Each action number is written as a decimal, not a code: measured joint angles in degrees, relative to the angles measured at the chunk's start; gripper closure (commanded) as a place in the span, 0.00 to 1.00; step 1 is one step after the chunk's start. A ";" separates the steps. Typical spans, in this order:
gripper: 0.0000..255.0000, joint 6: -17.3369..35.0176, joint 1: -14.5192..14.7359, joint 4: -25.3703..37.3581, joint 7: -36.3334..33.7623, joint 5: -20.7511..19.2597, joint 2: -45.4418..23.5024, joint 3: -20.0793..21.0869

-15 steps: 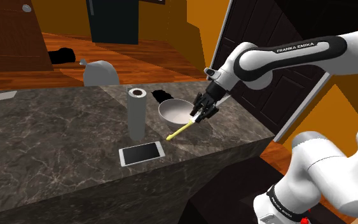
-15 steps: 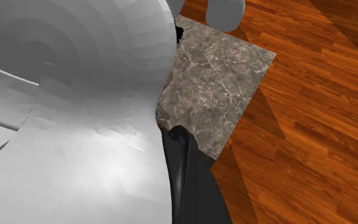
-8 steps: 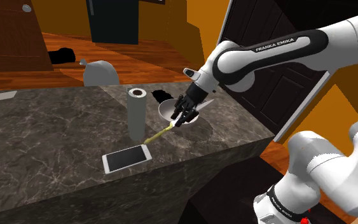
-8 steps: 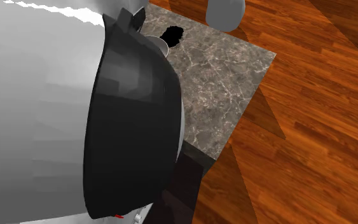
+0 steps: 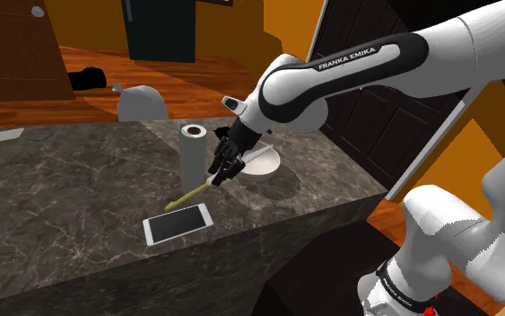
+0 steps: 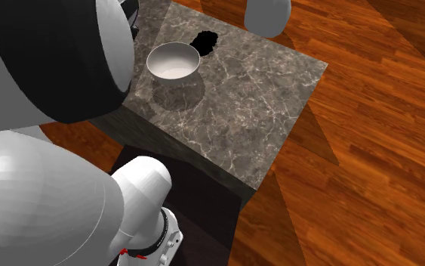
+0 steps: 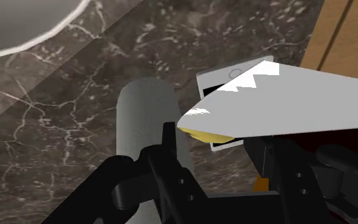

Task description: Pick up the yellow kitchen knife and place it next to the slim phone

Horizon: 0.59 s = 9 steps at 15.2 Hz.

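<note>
My gripper [image 5: 217, 176] hangs just right of the grey roll in the shoulder view and is shut on the yellow knife [image 5: 187, 195]. The knife slants down from the fingers toward the countertop, and its handle ends just above the far edge of the slim white phone [image 5: 178, 224], which lies flat near the counter's front edge. In the wrist view the black gripper [image 7: 217, 149] clasps the knife's yellow end [image 7: 204, 134]. Its pale blade [image 7: 292, 105] points back up from the gripper, away from the phone [image 7: 232, 77].
An upright grey roll [image 5: 193, 157] stands just behind the phone. A white bowl [image 5: 264, 162] [image 6: 173, 60] sits behind the gripper, with a black lump [image 6: 205, 41] beyond it. The dark marble counter [image 5: 53, 193] stretches to the shoulder view's left; its right edge drops to a wooden floor [image 6: 354, 151].
The arm has swung to the shoulder view's left, carrying the knife from over the bowl to beside the roll. The phone slid a little left and turned between the earliest frame and now.
</note>
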State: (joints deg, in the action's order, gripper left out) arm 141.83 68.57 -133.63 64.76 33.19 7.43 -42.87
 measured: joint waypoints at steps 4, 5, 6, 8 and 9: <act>1.00 -1.14 2.69 7.13 0.04 6.50 -8.23 0.93; 1.00 -1.39 3.07 8.76 -0.22 7.79 -10.04 1.35; 1.00 -2.13 3.28 11.08 -0.66 8.96 -12.14 1.75; 1.00 -3.12 3.36 15.20 -1.10 11.52 -16.37 2.72; 1.00 -3.45 3.41 17.18 -1.56 12.63 -18.33 3.32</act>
State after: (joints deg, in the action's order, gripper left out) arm 138.37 71.99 -116.45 63.19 45.82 -10.90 -39.54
